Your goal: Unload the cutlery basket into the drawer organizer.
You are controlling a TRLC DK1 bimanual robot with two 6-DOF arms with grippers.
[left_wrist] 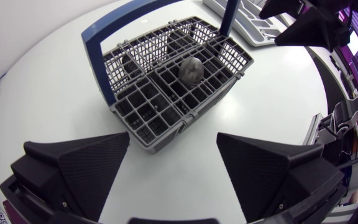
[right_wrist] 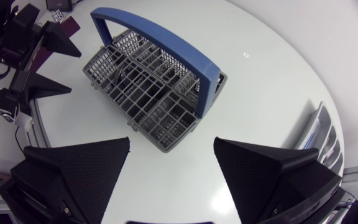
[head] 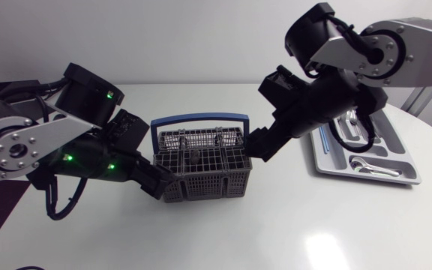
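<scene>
Cutlery basket (head: 201, 169), grey mesh with a blue hoop handle (head: 199, 118), stands upright on the white table (head: 291, 232), between the two grippers. One rounded grey piece (left_wrist: 191, 70) shows in a middle compartment; what it is cannot be told.

Left gripper (head: 160, 182): fingers spread wide, nothing held. From overhead its tips sit just beside the basket's near corner on that arm's side. The left wrist view puts the basket just ahead of the open fingers, not between them.

Right gripper (head: 259, 144): fingers likewise spread wide, nothing held. It sits close to the opposite end of the basket; contact cannot be confirmed from above. The right wrist view shows the basket ahead of the fingers and apart from them.

Drawer organizer (head: 366, 154), a grey tray with lengthwise compartments, lies on the side of the right gripper away from the basket, well apart from it and partly hidden under the right arm (head: 336, 82). Several pale pieces of cutlery (head: 366, 166) lie in its compartments.
</scene>
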